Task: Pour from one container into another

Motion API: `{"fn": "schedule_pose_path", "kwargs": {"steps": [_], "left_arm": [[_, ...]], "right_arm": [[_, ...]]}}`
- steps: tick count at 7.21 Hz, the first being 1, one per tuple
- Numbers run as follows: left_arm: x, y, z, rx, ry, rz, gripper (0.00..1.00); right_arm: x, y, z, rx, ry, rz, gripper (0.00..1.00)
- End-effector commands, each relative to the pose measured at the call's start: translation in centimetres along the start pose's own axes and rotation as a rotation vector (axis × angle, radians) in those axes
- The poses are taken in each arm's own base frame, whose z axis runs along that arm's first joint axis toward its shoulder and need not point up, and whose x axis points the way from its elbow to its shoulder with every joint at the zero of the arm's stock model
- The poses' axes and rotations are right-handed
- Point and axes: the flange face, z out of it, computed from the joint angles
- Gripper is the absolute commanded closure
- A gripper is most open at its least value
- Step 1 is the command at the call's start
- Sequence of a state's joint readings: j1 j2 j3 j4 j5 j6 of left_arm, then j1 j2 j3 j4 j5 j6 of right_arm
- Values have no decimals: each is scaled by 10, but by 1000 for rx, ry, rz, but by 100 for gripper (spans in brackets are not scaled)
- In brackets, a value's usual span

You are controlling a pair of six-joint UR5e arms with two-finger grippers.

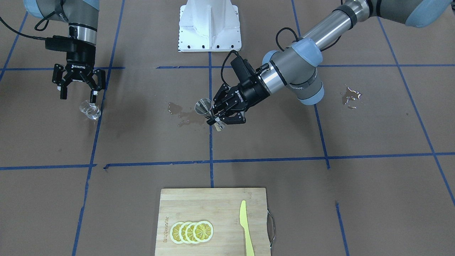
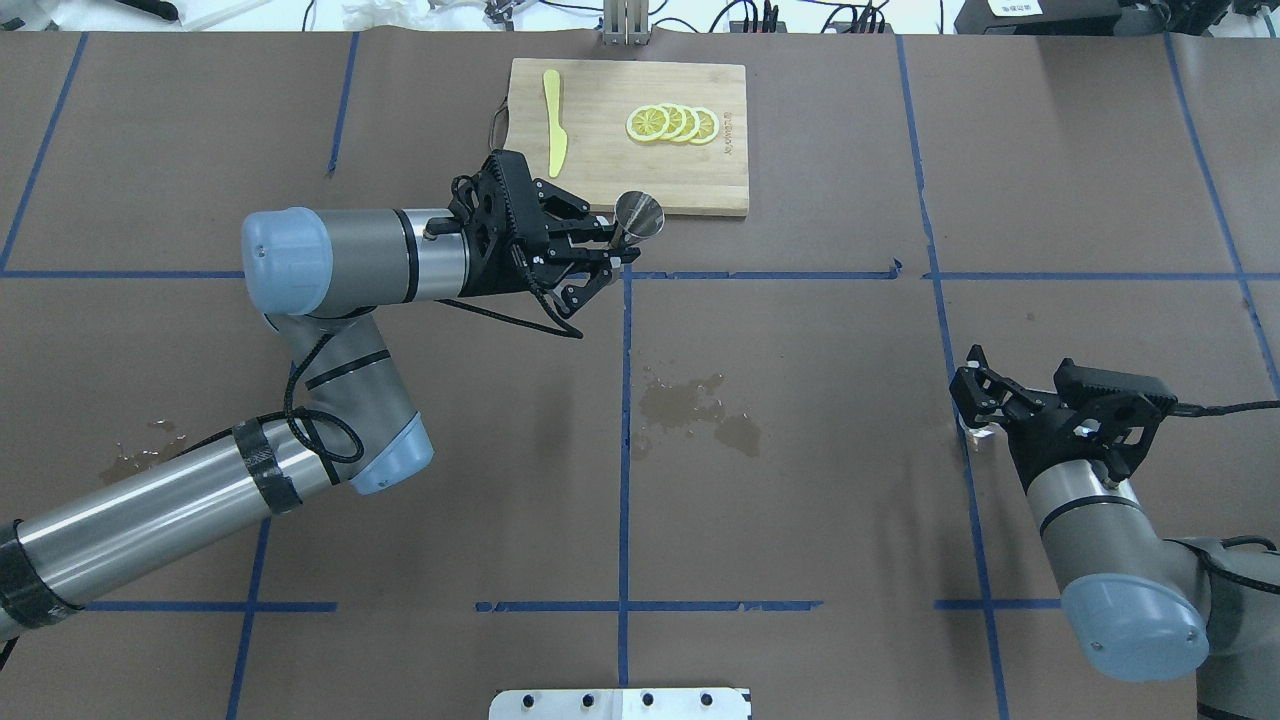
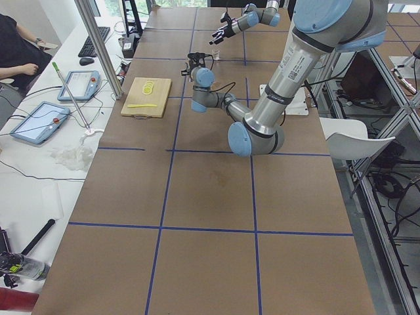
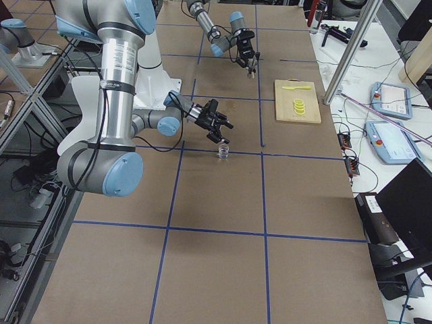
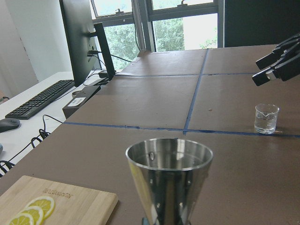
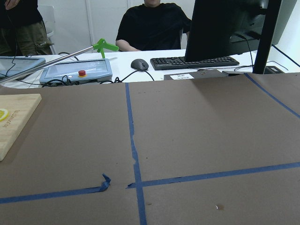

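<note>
The steel jigger [image 1: 203,107] is held off the table with its open cone up, and my left gripper [image 1: 215,120] is shut on its lower part. From overhead the jigger [image 2: 638,215] hangs near the cutting board's front edge. It fills the bottom of the left wrist view [image 5: 168,178]. The clear glass cup [image 1: 90,110] stands on the table with a little liquid in it, far across from the jigger. My right gripper [image 1: 78,96] hovers open just above and beside the cup, touching nothing. The cup [image 5: 266,118] also shows in the left wrist view.
A wooden cutting board [image 2: 600,185] with lemon slices [image 2: 672,123] and a yellow knife [image 2: 554,122] lies at the table's far edge. Wet spills mark the paper at the centre [image 2: 695,405] and near the left arm [image 2: 140,455]. The white robot base [image 1: 209,26] stands behind.
</note>
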State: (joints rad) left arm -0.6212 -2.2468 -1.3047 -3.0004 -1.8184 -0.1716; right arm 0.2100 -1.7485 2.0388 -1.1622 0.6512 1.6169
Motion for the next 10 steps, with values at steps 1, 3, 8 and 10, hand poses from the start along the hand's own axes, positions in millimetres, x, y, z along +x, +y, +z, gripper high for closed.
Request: {"fn": "schedule_pose_path", "kwargs": {"steps": [1, 3, 8, 10], "left_arm": [[-1, 1, -1, 0, -12, -1, 100], [-1, 4, -2, -4, -12, -2, 100], [-1, 5, -3, -4, -12, -2, 100], [-1, 5, -3, -4, -12, -2, 100]], "right_arm": [[4, 33, 13, 55, 12, -15, 0], [6, 58, 27, 76, 26, -31, 0], [17, 99, 39, 91, 37, -44, 1], [17, 103, 38, 119, 27, -44, 1]]}}
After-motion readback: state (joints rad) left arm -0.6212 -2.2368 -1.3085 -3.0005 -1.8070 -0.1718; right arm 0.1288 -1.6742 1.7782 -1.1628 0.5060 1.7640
